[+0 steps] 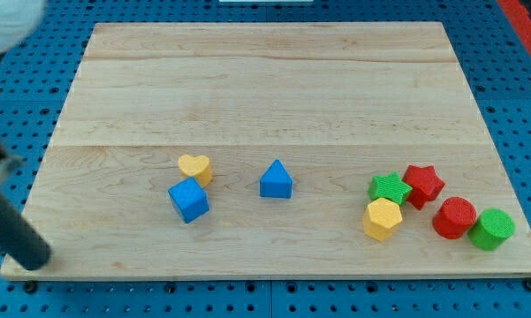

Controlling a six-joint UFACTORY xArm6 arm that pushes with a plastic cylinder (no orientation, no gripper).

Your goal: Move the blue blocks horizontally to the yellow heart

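Observation:
The yellow heart (194,167) lies left of the board's middle. The blue cube (189,200) sits just below it, touching or nearly touching its lower edge. The blue triangle block (276,180) lies apart, to the right of the heart at about the same height. My rod comes in from the view's left edge and my tip (34,259) is at the board's bottom left corner, far to the left of both blue blocks and touching none.
A cluster sits at the bottom right: a green star (389,187), a red star (422,184), a yellow hexagon (382,218), a red cylinder (454,217) and a green cylinder (491,229). The wooden board (265,79) lies on a blue pegboard.

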